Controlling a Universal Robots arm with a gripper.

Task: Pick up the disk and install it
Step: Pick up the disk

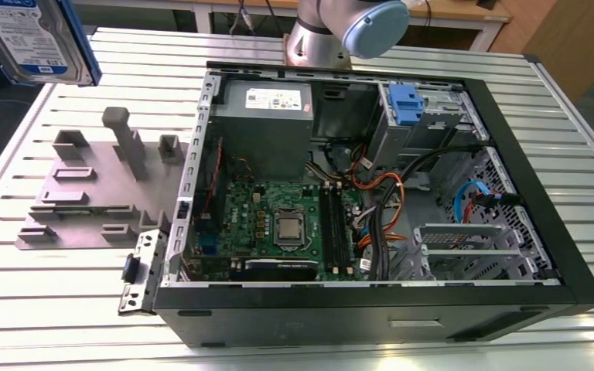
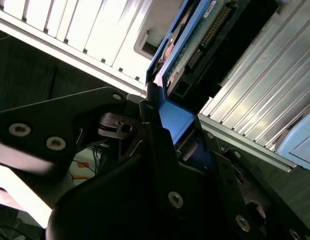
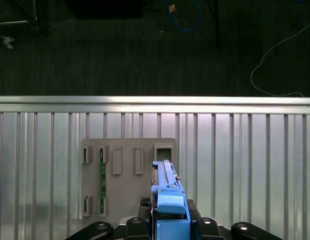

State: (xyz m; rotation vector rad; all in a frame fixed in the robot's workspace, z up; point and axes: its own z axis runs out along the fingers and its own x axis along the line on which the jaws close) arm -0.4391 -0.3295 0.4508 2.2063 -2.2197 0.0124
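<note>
Pick-up looks done: the claw (image 3: 170, 223) clamps the disk (image 1: 34, 39) by its blue rail, high above the grey stand (image 1: 96, 185); installing calls for squaring it to the open computer case (image 1: 380, 308) beside that stand.

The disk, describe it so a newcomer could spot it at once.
Find the open black computer case on the slatted metal table; the grey slotted stand lies beside it, toward the exterior view's left. The disk is held in the air above that stand: silver, white-and-blue label, blue rails, unlike the plain grey stand.
</note>
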